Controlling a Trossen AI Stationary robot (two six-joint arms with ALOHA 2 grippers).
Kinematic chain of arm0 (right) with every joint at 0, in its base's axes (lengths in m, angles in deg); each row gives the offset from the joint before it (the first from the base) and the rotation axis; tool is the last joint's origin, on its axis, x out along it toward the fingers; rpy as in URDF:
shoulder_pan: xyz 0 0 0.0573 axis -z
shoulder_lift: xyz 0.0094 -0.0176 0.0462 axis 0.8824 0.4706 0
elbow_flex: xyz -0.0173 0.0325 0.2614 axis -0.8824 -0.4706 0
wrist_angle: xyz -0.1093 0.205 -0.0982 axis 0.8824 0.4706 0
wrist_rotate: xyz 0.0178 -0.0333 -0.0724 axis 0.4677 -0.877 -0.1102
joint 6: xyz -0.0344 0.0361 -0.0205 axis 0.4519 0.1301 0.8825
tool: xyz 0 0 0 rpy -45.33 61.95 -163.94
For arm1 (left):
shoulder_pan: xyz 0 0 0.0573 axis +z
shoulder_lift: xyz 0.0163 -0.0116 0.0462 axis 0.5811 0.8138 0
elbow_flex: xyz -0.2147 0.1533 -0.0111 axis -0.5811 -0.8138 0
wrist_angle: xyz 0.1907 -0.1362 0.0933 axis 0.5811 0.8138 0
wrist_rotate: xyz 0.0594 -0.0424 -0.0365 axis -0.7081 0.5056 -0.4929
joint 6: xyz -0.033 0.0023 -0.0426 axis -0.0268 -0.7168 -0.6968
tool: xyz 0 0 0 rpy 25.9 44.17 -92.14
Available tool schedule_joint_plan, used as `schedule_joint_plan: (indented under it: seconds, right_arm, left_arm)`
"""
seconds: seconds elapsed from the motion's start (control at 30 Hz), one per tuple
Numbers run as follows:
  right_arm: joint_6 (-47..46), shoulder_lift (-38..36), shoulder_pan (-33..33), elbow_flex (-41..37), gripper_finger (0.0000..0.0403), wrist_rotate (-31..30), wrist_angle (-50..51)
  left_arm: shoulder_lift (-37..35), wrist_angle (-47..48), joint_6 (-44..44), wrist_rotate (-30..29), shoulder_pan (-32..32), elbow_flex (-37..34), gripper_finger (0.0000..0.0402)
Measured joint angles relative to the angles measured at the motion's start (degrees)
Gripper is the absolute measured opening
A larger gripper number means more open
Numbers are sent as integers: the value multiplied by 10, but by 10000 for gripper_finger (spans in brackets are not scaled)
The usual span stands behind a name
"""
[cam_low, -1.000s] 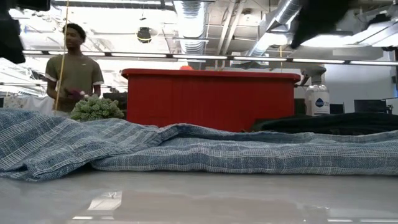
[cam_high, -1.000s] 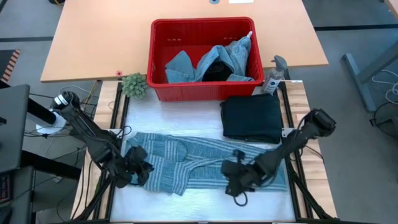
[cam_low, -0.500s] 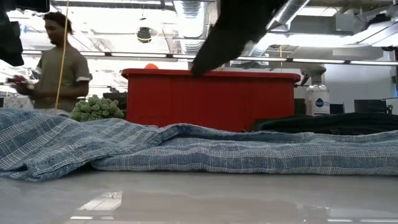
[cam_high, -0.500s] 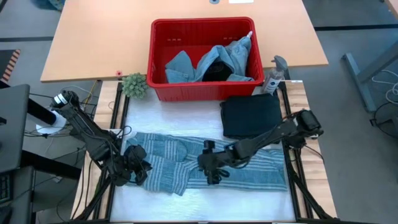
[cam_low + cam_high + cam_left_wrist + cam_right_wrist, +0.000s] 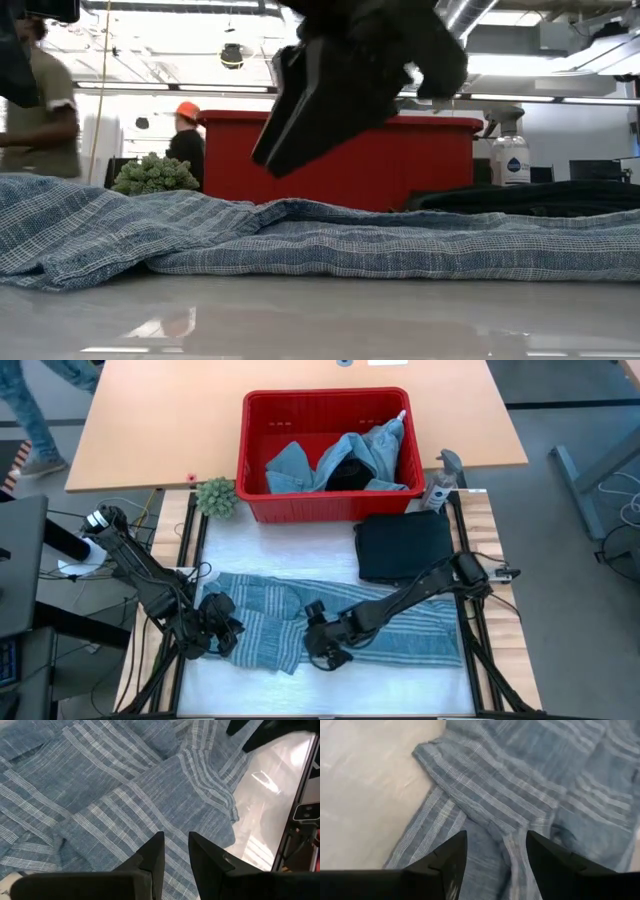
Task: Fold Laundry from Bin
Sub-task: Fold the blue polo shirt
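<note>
Right gripper [image 5: 322,645]: fingers spread, empty, over the striped cloth [image 5: 400,622] near its front hem, forward of the bin [image 5: 326,510].
Left gripper [image 5: 218,630]: fingers narrowly parted above the cloth's left end; nothing visibly held.
Striped cloth: spread flat, front of bin.
Black garment [image 5: 405,547]: folded, between bin and cloth.
Bin: holds denim [image 5: 292,465] and dark pieces.

Green plant [image 5: 216,496] left of tub; spray bottle [image 5: 440,482] right
</note>
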Motion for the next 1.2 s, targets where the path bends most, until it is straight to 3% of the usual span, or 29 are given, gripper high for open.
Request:
schedule_joint_plan:
  seconds: [0.23,0.87,1.2]
  right_arm:
    - [3,47,10,55,227,-44,66]
    - [20,58,10,57,190,-51,69]
    - [16,58,12,57,99,-72,71]
  left_arm:
    - [0,0,-10,0,0,0,75]
    - [0,1,-9,0,0,0,75]
    - [0,5,-9,-1,0,0,75]
